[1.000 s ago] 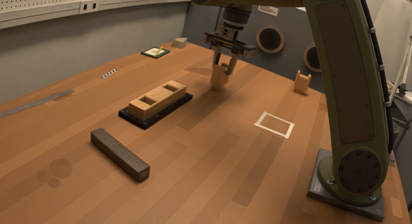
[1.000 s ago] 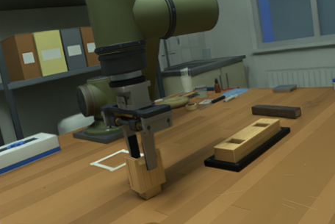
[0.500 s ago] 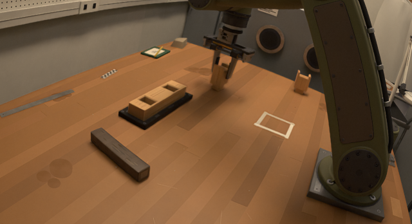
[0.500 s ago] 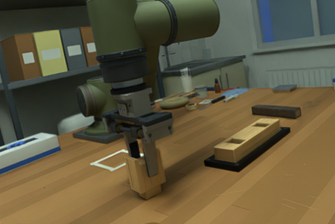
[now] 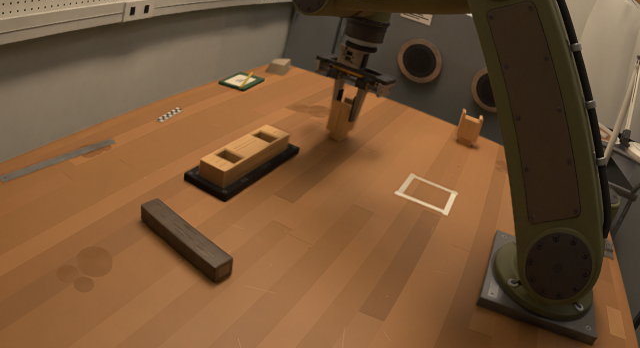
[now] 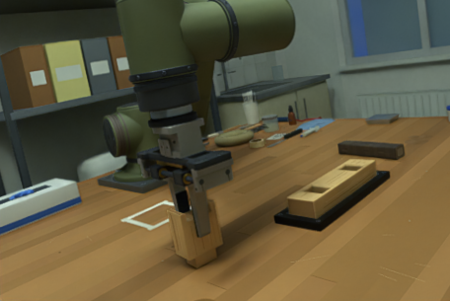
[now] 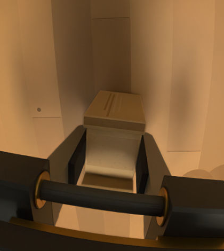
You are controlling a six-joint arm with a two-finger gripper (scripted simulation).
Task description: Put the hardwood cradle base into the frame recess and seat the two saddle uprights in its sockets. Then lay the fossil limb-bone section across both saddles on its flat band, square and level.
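The hardwood cradle base (image 5: 245,155) sits in the black frame (image 5: 242,170) at mid-table, its two sockets open upward. One saddle upright (image 5: 340,119) stands on the table beyond the base, and it is gripped by my gripper (image 5: 348,117) (image 6: 190,220) (image 7: 110,157), whose fingers have closed on its sides. The second saddle upright (image 5: 469,128) stands upright near the table's far right edge. The dark fossil limb-bone section (image 5: 186,239) lies flat on the near left of the table, apart from the frame.
A white tape square (image 5: 426,193) marks the table right of the frame. A steel ruler (image 5: 56,159) lies at the left edge, with a green pad (image 5: 241,80) and a small block (image 5: 278,66) at the far corner. The arm's base (image 5: 542,293) stands at the right.
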